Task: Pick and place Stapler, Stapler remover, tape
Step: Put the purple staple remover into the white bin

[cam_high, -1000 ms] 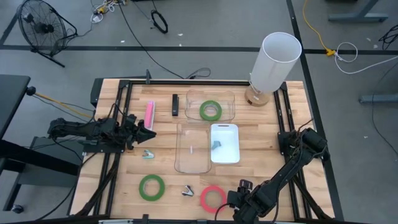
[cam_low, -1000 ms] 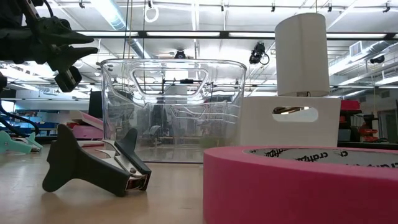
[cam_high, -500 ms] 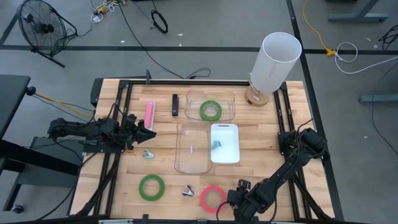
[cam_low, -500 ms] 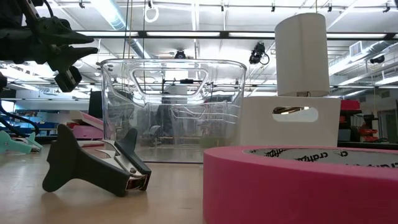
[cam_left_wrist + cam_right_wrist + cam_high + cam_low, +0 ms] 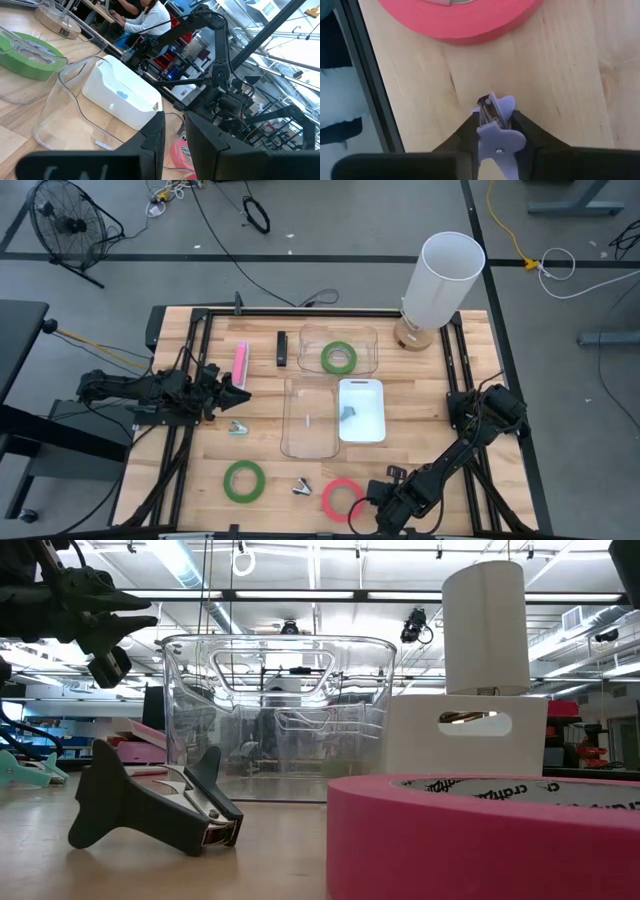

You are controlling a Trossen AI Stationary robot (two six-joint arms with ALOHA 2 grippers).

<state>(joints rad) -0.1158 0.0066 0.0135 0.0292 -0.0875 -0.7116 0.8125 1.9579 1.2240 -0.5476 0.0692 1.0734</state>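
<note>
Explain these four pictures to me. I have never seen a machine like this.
This is a robot with two dark arms at a wooden table; each arm ends in a two-fingered tool. One picture looks straight down, one looks level across the tabletop, and one camera rides on each wrist. The left tool hangs over the table's left side with a narrow gap between its fingers, holding nothing. The right tool, at the near edge, is closed on a small lilac staple remover, beside the pink ring of tape. Also there: a green ring of tape, a second green ring inside a clear plastic bin, a white tray and a pink bar-shaped stapler.
</note>
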